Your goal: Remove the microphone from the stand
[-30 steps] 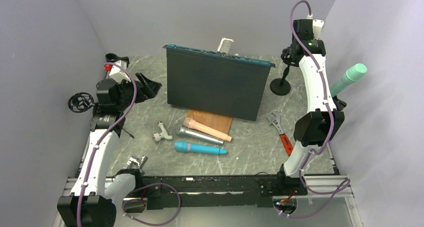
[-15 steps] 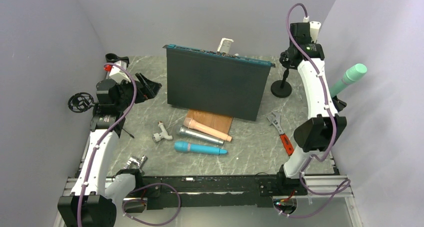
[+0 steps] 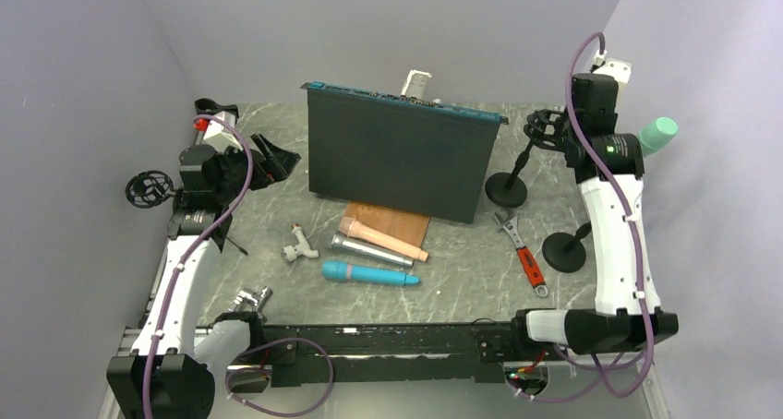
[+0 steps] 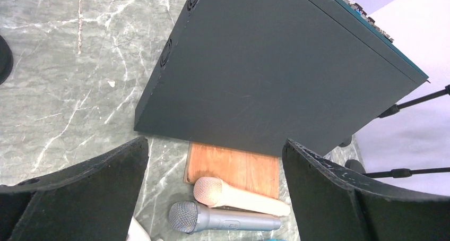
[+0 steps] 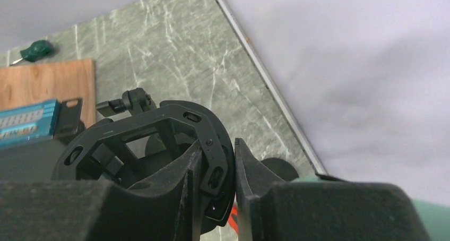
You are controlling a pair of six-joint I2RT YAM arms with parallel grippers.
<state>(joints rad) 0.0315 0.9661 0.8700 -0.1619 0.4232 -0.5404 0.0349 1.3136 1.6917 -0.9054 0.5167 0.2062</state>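
Far left edge: a black round mount (image 3: 148,189) sits beside the left arm. The left gripper (image 3: 273,157) hangs over the far-left part of the table (image 3: 462,276). Its jaws are spread wide with nothing between them. Its wrist view looks down on the dark panel box (image 4: 276,76).

Centre: the dark panel box stands tilted, and a wooden board (image 3: 392,221) pokes out from under its near edge. Three loose microphones lie flat here.
- The beige microphone (image 3: 383,239) is partly on the board.
- The silver microphone (image 3: 369,250) lies right alongside it.
- The blue microphone (image 3: 369,273) is nearest.

A small white fitting (image 3: 298,245) lies just left of them. A red-handled wrench (image 3: 519,245) lies to the right of the board.

Right: the empty stand (image 3: 506,190) has its base just right of the box. Its pole leans up and to the right to a black ring mount (image 5: 159,140). The right gripper (image 5: 215,172) is pressed together on the rim of the ring mount, pinching it between both fingers.

Far right: the teal microphone (image 3: 657,135) sticks up high by the right wall, just right of the right arm. The mic stand (image 3: 565,251) has its round base on the table, nearer than the empty stand. Its pole is mostly hidden behind the arm, so where the microphone meets the stand cannot be seen.
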